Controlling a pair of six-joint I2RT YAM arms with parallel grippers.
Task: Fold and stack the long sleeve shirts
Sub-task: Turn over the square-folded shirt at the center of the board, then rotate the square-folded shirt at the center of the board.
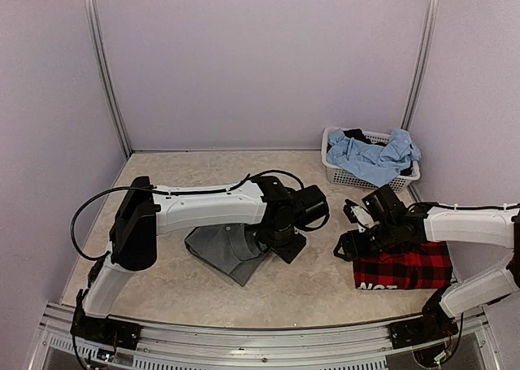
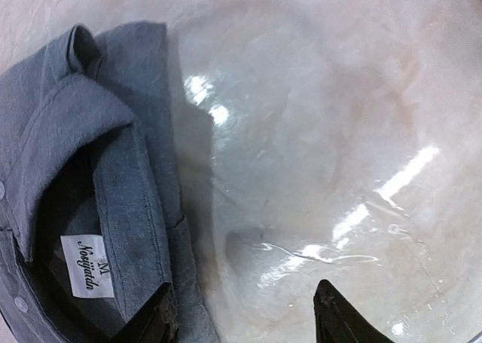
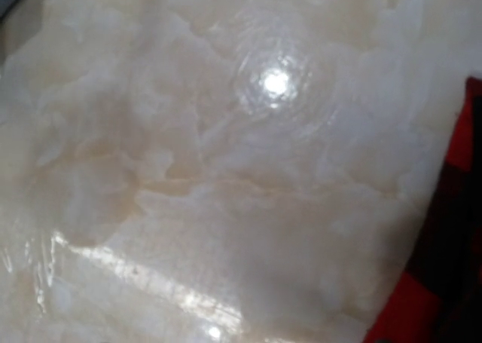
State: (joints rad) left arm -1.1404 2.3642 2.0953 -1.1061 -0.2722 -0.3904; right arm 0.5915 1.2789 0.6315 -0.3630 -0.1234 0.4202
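Pale lavender walls close in the beige marbled table (image 1: 317, 287) you are working over. In the top view, the grey shirt (image 1: 221, 250) lies folded into a compact bundle just left of the frame's centre, and your left arm reaches across it, so the left gripper (image 2: 242, 322) sits at the bundle's right edge. The left wrist view shows you the collar and a white neck label (image 2: 86, 266) at the left of the frame, with bare glossy tabletop filling the right. Two dark fingertips (image 2: 337, 320) poke up from the bottom edge with a wide gap between them, so those jaws stand apart and hold nothing. The one on the left sits over the edge of the grey cloth; the other is over bare table.

At the lower right of the top view, the plaid shirt (image 1: 404, 270) lies folded flat, white lettering showing along its near edge. Your right gripper (image 1: 351, 245) hangs at that shirt's upper left corner. Its wrist view shows only the table and a strip of red-and-black cloth down the right edge, with no fingers in frame, so you cannot tell how its jaws stand.

A white basket (image 1: 335, 175) sits in the upper right, against the back wall, with light blue garments (image 1: 374, 157) heaped in it.
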